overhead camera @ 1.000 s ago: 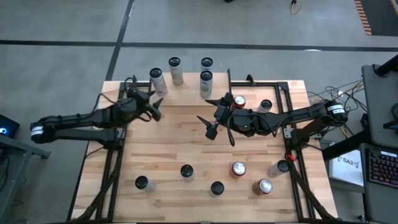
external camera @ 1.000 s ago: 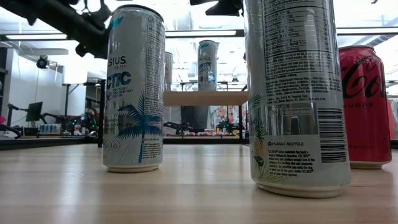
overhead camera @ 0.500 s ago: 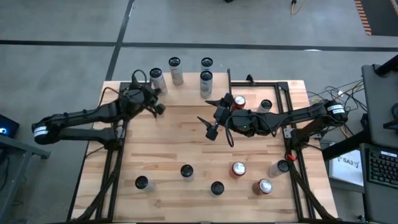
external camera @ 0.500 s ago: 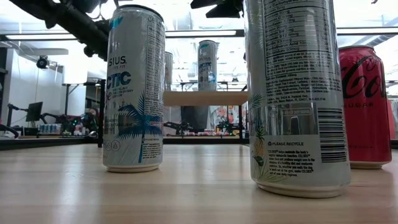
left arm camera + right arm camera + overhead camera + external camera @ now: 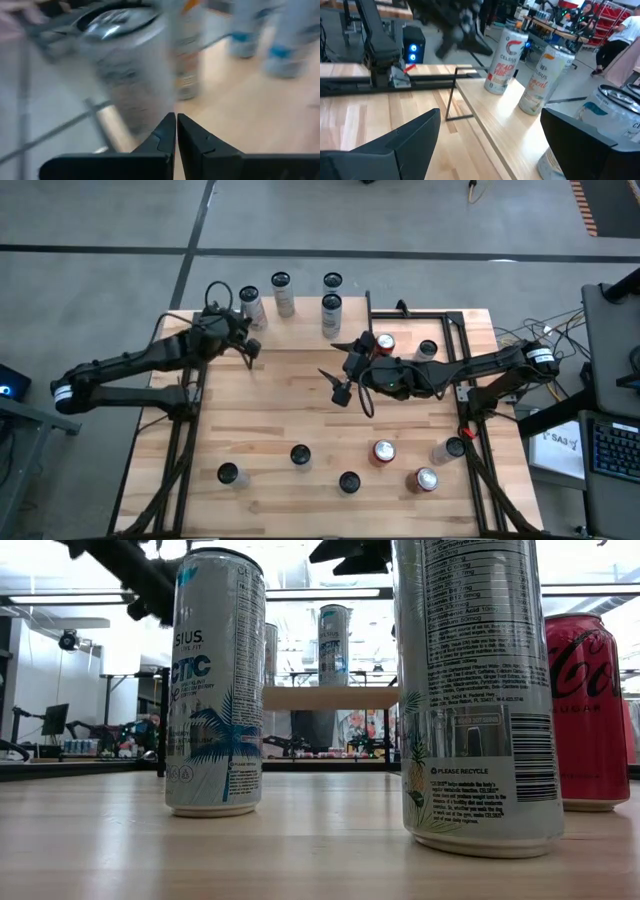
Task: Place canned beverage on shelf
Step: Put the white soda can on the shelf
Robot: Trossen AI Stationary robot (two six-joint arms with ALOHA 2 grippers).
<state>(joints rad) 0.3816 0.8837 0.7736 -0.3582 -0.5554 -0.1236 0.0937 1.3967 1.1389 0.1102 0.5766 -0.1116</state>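
Observation:
The shelf [image 5: 490,120], a low wooden riser on thin black legs, stands at the table's far side and bears several tall cans [image 5: 330,315]. One silver can [image 5: 250,305] at its left end stands just beyond my left gripper [image 5: 250,350]. That gripper is shut with nothing in it, and the can [image 5: 130,75] shows blurred ahead of its joined fingertips [image 5: 176,125]. My right gripper [image 5: 336,385] hovers open over the table's middle, facing the shelf, with nothing between its fingers [image 5: 395,145]. In the low view the shelf [image 5: 325,698] shows far behind the near cans.
Several loose cans stand near the front edge, among them a silver one [image 5: 300,455] and a red one [image 5: 383,450]. Two more cans [image 5: 385,342] stand behind my right arm. In the low view a red cola can [image 5: 590,710] stands at the right. Bare planks lie between the grippers.
My left gripper has shut on nothing. Its wrist has swung a little toward the table's far edge, beside the leftmost can on the shelf. That can has stayed upright where it was.

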